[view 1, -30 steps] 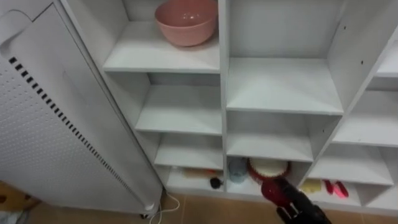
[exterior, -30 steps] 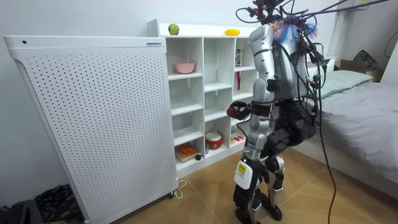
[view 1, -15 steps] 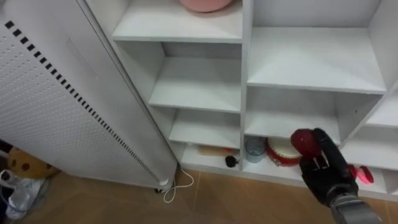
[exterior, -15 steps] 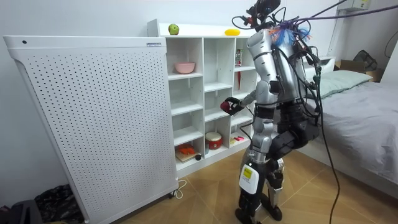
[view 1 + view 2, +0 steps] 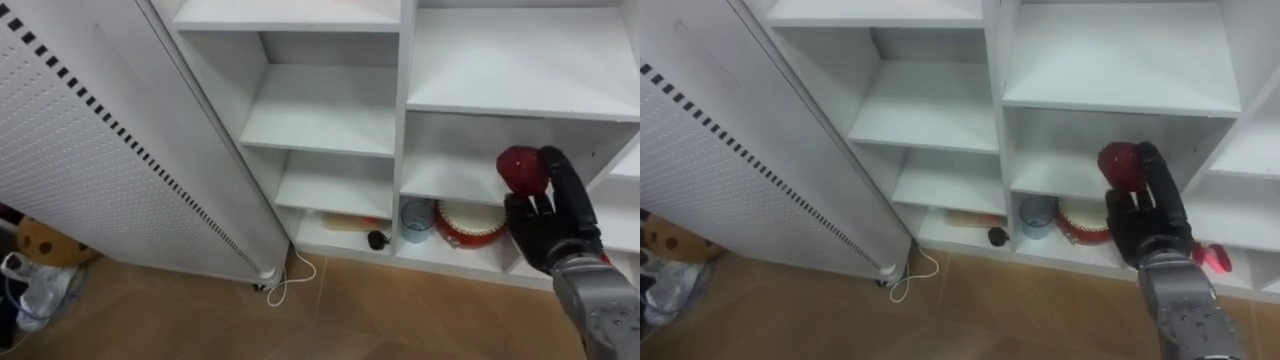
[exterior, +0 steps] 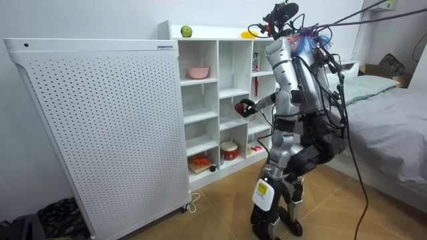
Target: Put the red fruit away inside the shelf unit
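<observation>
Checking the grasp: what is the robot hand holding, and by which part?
The right robot hand grips a red fruit, fingers round its right side and underside.

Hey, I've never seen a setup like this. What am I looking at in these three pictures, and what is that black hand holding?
This is a two-legged humanoid robot standing before a white shelf unit. The room view comes from a camera off to the side; the two eye views come from cameras in the robot's head, looking down. Its right hand has fingers curled round a red fruit, held up before the shelves. In the bottom compartment sit a red round container and a glass.
</observation>
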Controlling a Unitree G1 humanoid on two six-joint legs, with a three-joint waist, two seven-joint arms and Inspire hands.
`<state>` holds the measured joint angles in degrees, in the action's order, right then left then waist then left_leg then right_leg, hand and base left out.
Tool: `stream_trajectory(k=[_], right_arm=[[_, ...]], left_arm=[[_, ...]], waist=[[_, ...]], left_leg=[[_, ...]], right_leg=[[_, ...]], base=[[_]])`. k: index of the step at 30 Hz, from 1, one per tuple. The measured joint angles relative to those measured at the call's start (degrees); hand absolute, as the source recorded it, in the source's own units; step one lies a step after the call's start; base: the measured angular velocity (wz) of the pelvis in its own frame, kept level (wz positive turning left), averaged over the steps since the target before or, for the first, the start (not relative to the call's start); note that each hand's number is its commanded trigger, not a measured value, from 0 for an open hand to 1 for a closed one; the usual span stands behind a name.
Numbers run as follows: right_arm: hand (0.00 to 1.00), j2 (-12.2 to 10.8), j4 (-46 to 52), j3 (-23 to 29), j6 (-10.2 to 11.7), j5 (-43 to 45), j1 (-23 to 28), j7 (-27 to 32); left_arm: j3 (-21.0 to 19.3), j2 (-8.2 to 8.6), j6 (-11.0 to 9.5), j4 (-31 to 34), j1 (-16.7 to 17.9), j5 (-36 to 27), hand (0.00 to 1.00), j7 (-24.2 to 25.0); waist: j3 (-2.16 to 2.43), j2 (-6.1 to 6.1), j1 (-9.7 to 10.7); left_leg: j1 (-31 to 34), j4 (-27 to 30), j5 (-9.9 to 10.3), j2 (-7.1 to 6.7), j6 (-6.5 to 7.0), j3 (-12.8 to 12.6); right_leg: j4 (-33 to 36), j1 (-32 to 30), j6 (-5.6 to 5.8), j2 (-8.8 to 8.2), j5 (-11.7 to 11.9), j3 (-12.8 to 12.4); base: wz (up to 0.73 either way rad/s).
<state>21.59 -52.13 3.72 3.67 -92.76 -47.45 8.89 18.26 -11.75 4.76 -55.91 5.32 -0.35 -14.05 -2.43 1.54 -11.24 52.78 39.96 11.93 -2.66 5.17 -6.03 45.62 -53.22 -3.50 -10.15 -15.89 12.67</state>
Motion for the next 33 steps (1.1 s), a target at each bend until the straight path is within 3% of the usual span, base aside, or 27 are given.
stream_trajectory(k=[2,3,5,6,21,29,33], right_arm=[[1.00,0.17,0.51,0.42,0.64,-0.10,-0.47,1.25],[0.71,0.40,1.01,0.50,0.94,-0.18,-0.49,2.13],[0.51,0.72,1.14,0.64,1.64,-0.22,-0.65,3.08],[0.00,0.75,1.14,1.49,1.93,-0.23,-0.67,3.64],[0.00,1.09,1.13,3.11,3.29,-0.50,-0.90,6.76],[0.00,3.86,1.16,3.25,3.98,-0.50,-1.09,6.76],[0.00,3.93,1.15,3.24,3.97,-0.50,-1.09,6.76]], left_arm=[[0.01,-0.22,-0.05,0.05,0.00,0.00,0.00,-0.40],[0.01,-0.40,-0.05,0.05,0.00,0.00,0.00,-0.52],[0.01,-0.45,-0.05,0.09,0.00,0.00,0.00,-0.54],[0.01,-0.46,-0.05,0.14,0.00,-0.02,0.00,-0.55],[-0.07,-0.88,-0.14,0.75,0.84,0.12,0.00,-0.74],[-0.04,-1.15,-0.15,0.85,1.03,0.57,0.00,-0.71],[-0.03,-1.19,-0.16,0.81,1.17,0.57,0.00,-0.63]], waist=[[0.01,0.02,-0.06],[0.02,0.03,-0.05],[0.02,0.03,-0.06],[0.02,0.03,-0.14],[0.19,0.32,-0.48],[0.29,0.48,-1.65],[0.29,0.48,-1.69]], left_leg=[[0.19,0.50,0.05,0.07,0.06,0.03],[0.31,0.82,0.08,0.13,0.12,0.07],[0.34,0.96,0.15,0.08,0.22,0.06],[0.37,1.23,0.20,0.01,0.30,0.05],[2.23,3.60,0.76,0.02,0.47,-0.15],[2.45,3.94,0.82,-0.02,0.37,-0.23],[2.44,3.97,0.80,-0.01,0.33,-0.23]], right_leg=[[0.21,0.02,-0.03,-0.07,-0.10,0.20],[0.35,0.02,-0.03,-0.07,-0.10,0.30],[0.56,0.01,-0.02,-0.18,-0.10,0.34],[0.89,0.00,0.03,-0.34,-0.13,0.37],[3.42,-2.01,-0.21,-0.80,-0.59,0.12],[4.13,-2.37,-0.44,-1.02,-0.73,0.11],[4.24,-2.33,-0.66,-1.20,-0.86,0.36]], base=[[0.00],[0.03],[0.05],[0.04],[0.00],[0.00],[0.00]])
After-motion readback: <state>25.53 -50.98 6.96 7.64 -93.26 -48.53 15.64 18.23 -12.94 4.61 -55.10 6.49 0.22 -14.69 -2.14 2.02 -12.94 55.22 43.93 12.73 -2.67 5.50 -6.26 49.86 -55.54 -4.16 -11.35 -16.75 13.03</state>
